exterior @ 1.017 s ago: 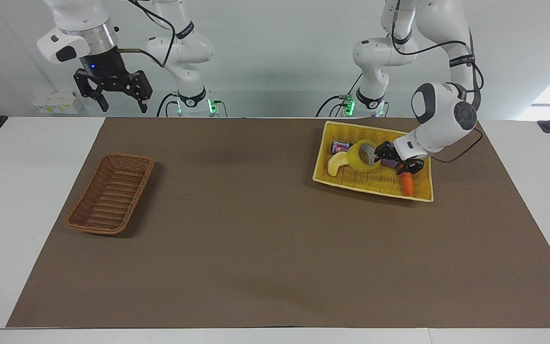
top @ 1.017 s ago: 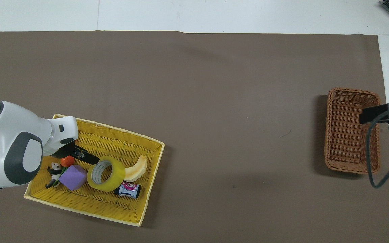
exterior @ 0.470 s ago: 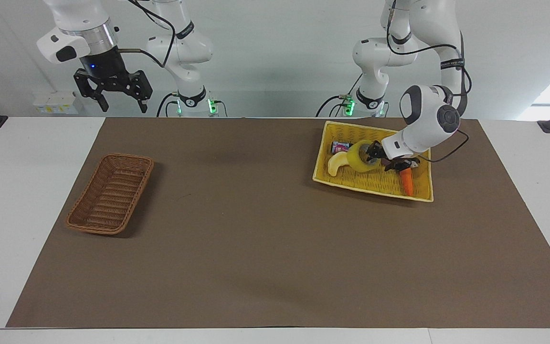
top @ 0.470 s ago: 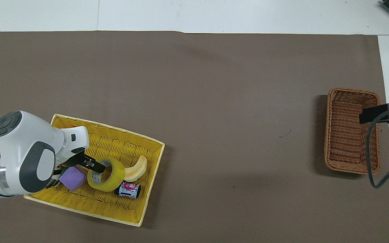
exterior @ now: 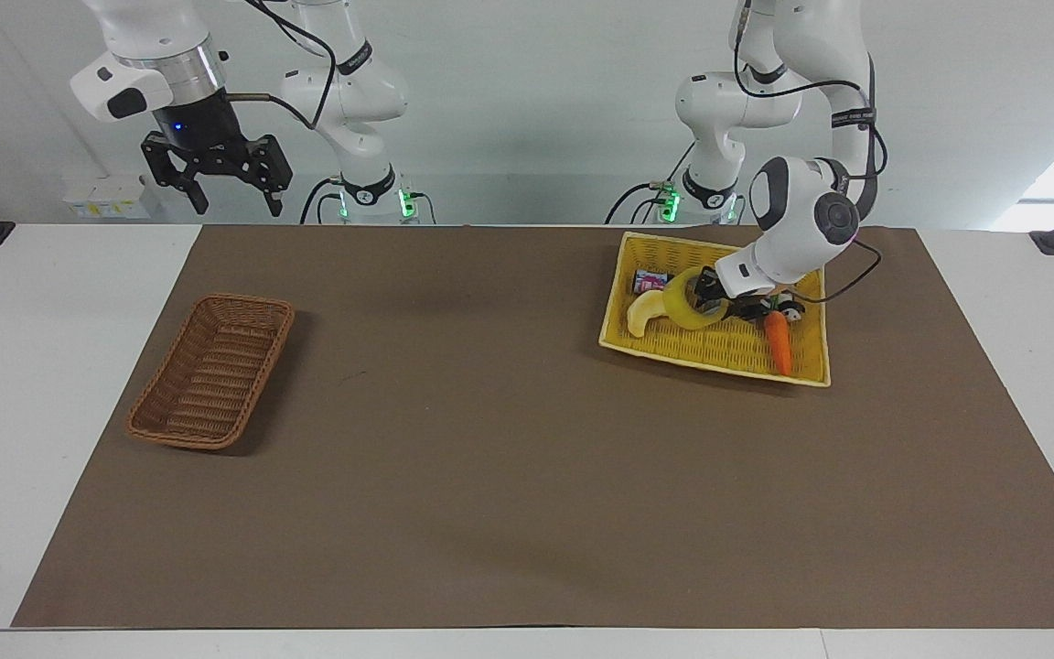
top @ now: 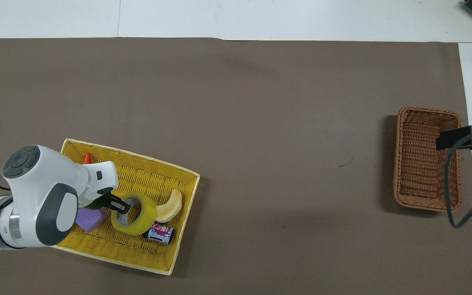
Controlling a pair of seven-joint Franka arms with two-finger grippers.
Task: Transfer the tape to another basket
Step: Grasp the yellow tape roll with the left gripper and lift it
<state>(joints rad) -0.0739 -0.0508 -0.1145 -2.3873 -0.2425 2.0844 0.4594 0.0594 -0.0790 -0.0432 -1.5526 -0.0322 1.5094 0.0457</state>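
in the facing view the left gripper (exterior: 708, 297) is pinching the tape (exterior: 687, 302) wall inside the yellow basket (exterior: 719, 352) (a grasp, i judge, needing a lift over its rim), while overhead the right gripper (top: 445, 142), fingers spread, is waiting over the brown basket (top: 422, 196) across open mat (top: 281, 123).

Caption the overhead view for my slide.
Left gripper grips the translucent yellow packing tape roll inside the bright yellow woven basket.

I can read no text; the small can (top: 160, 234) beside the tape (top: 134, 213) carries printing I cannot make out.
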